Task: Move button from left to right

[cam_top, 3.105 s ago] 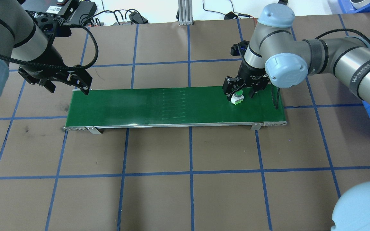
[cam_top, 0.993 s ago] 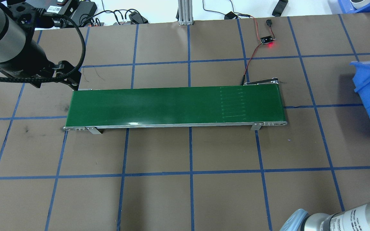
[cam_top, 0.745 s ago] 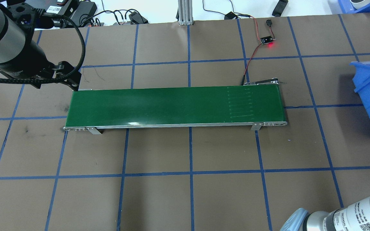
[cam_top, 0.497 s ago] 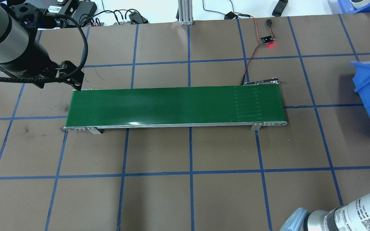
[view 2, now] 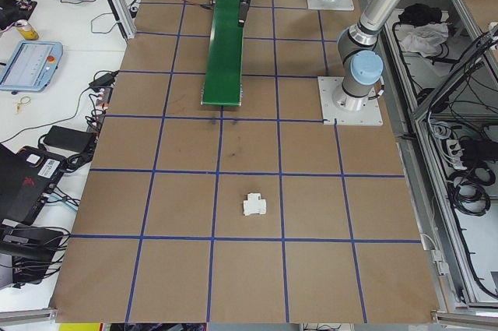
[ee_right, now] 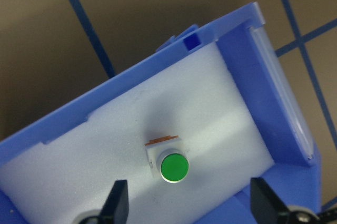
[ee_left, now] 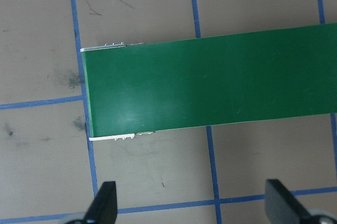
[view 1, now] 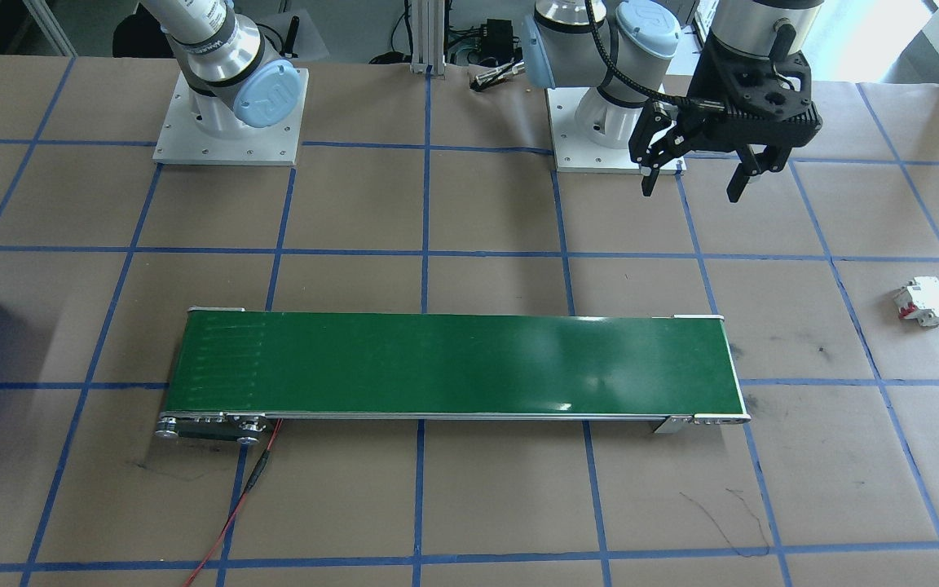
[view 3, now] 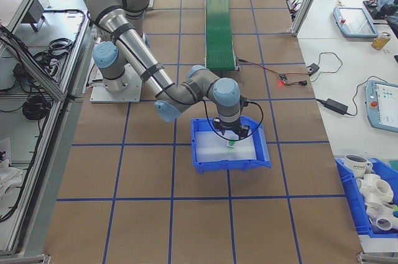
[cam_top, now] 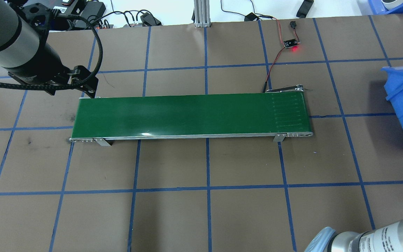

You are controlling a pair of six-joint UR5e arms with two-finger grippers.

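Our right claw [ee_right: 187,203] hangs wide open over the button [ee_right: 169,164] lying on the white pad in the blue bin [ee_right: 274,92], our left claw [view 1: 691,171] is open and empty, and lifting crooked could bump the bin wall.

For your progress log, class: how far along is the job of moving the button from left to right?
Nearly done. The button sits on the white foam in the blue bin, and the green belt is bare. The right gripper hangs open over the button, holding nothing. The left gripper is open too. Only pulling the right arm clear seems left.
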